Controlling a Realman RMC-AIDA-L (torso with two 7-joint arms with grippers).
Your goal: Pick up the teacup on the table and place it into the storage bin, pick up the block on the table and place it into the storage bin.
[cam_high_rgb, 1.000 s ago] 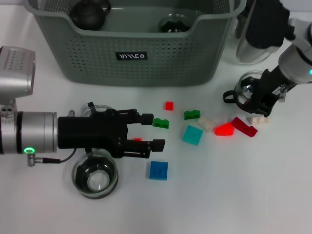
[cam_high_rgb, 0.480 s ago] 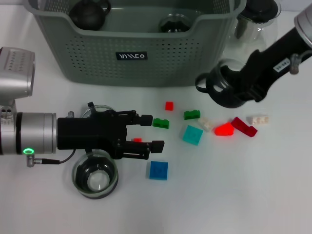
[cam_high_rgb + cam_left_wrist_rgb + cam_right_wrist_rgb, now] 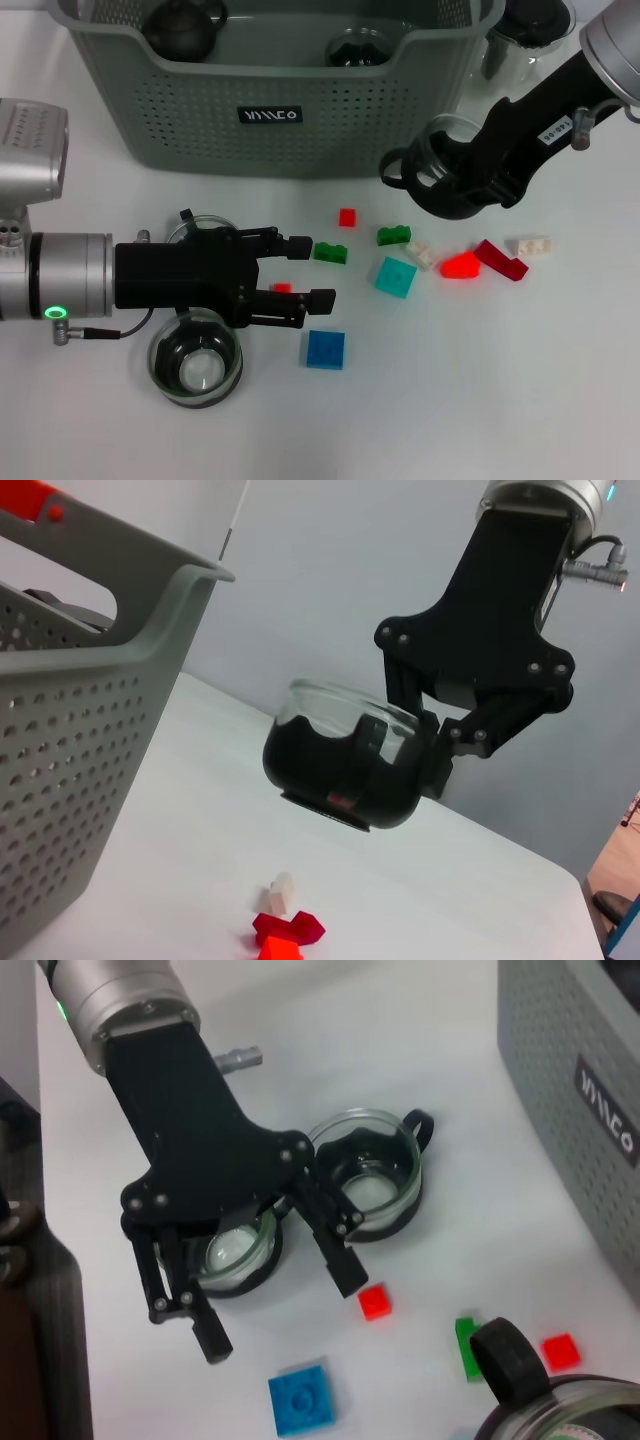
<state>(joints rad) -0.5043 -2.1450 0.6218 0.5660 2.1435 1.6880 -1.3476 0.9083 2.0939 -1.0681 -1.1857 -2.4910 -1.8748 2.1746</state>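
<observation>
My right gripper (image 3: 472, 172) is shut on a glass teacup (image 3: 436, 188) with a dark base, held in the air just in front of the storage bin's (image 3: 270, 110) right corner. The left wrist view shows that teacup (image 3: 345, 770) clamped at the rim by the right gripper (image 3: 438, 748). My left gripper (image 3: 314, 270) stands open and low over the table, with a tiny red block (image 3: 282, 287) on the table beneath it. Two more teacups (image 3: 195, 365) (image 3: 375, 1175) sit by the left gripper (image 3: 280, 1312). A blue block (image 3: 325, 350) lies close by.
Loose blocks lie mid-table: red (image 3: 347, 217), green (image 3: 330, 252) (image 3: 393, 236), teal (image 3: 395, 277), bright red (image 3: 460, 265), dark red (image 3: 500, 260), white (image 3: 528, 245). The bin holds a black teapot (image 3: 185, 25) and a teacup (image 3: 357, 48). A glass pitcher (image 3: 525, 30) stands beside the bin's right end.
My right gripper has lifted the teacup off the table at the right and carried it left and up, toward the bin's front right corner. The left arm has stayed put.
</observation>
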